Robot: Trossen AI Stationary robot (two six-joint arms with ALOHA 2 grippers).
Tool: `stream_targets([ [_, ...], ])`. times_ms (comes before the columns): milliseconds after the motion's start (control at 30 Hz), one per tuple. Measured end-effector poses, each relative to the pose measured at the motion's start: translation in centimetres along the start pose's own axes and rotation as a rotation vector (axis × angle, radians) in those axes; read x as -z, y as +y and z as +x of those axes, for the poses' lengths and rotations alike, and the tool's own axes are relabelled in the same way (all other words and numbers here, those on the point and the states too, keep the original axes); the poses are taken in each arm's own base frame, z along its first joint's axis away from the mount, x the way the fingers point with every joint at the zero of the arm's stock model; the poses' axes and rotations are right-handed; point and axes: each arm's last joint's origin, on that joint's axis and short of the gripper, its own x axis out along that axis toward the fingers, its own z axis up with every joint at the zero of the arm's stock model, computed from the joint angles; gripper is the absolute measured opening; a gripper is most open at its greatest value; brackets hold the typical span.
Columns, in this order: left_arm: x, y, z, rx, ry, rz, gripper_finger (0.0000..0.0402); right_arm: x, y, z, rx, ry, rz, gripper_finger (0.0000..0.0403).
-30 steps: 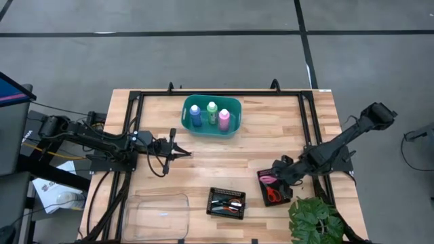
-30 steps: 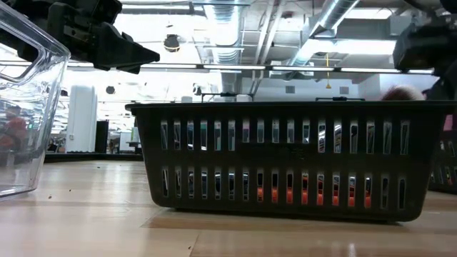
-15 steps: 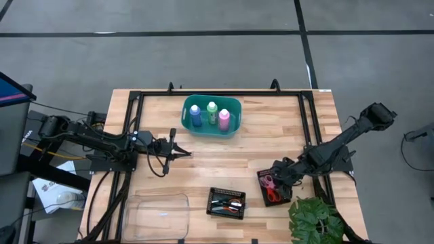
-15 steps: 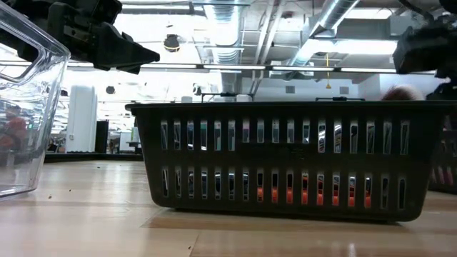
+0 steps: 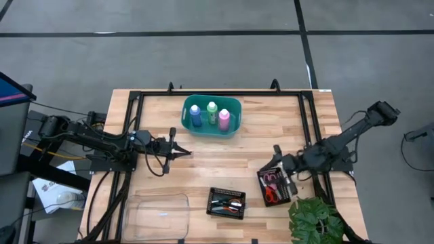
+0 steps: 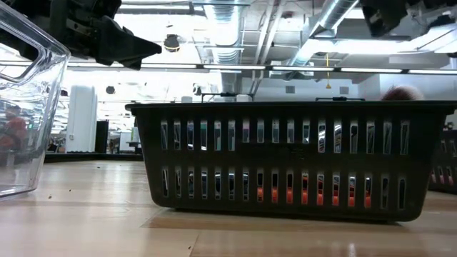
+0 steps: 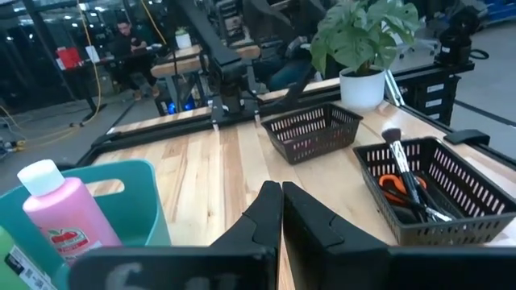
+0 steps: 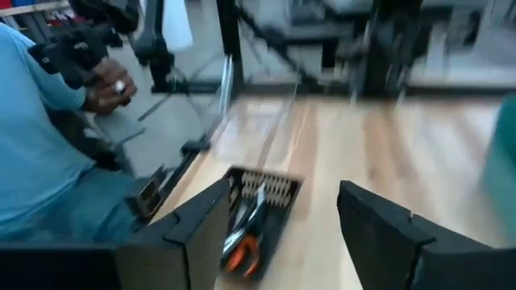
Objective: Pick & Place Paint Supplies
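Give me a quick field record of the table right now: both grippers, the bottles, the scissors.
left gripper: shut, empty, mid-table left
right gripper: fingers open, empty, above the right black tray
bottles: blue, green, pink, upright in teal basket
scissors: pink and red pairs in the right black tray
middle black tray: brushes, orange scissors
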Motion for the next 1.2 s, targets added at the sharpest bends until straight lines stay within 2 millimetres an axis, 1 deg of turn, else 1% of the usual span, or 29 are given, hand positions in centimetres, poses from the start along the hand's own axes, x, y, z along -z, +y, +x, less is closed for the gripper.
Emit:
stream_targets([
  [100,-0.1,0.0,0.0,-0.002,-0.009,-0.01,0.0006,0.3,-0.7,-1.3,0.013,-0.08,-0.091,0.0206],
  [167,-0.2,0.0,0.0,0.0,-0.019,-0.047,0.0006,0.6,-1.4,-2.2,0.03,-0.14,-0.123,0.0198],
  [367,0.2,-0.1,0.0,0.009,0.02,-0.136,0.0006,2.6,-3.0,-4.3,0.077,-0.238,-0.185,0.0172],
  [433,0.2,-0.2,0.0,0.034,0.016,-0.137,0.0006,3.5,-3.4,-4.8,0.091,-0.255,-0.192,0.0166],
  [567,-0.8,-0.1,0.0,0.083,-0.092,-0.135,0.0006,5.3,-4.1,-5.6,0.114,-0.295,-0.195,0.0154],
  [700,-1.4,0.4,-0.1,0.063,-0.159,-0.152,0.0006,6.5,-4.5,-6.2,0.13,-0.326,-0.194,0.0146],
  [767,-1.5,0.6,-0.1,0.067,-0.172,-0.155,0.0006,6.9,-4.6,-6.5,0.133,-0.322,-0.202,0.0142],
  [900,-1.3,1.2,-0.2,0.071,-0.175,-0.175,0.0006,7.1,-4.8,-7.2,0.133,-0.339,-0.194,0.0134],
  [1000,-0.4,1.6,-1.0,0.034,-0.225,-0.195,0.0006,7.1,-4.8,-7.4,0.141,-0.348,-0.189,0.0129],
  [1133,1.9,1.8,-3.0,-0.005,-0.319,-0.236,0.0006,7.1,-5.0,-7.4,0.184,-0.348,-0.167,0.012],
  [1167,2.3,1.8,-3.3,-0.006,-0.316,-0.248,0.0006,7.1,-5.1,-7.4,0.199,-0.348,-0.149,0.0117],
  [1200,2.3,1.9,-3.3,0.006,-0.31,-0.262,0.0006,7.1,-5.1,-7.5,0.212,-0.349,-0.131,0.0115],
])
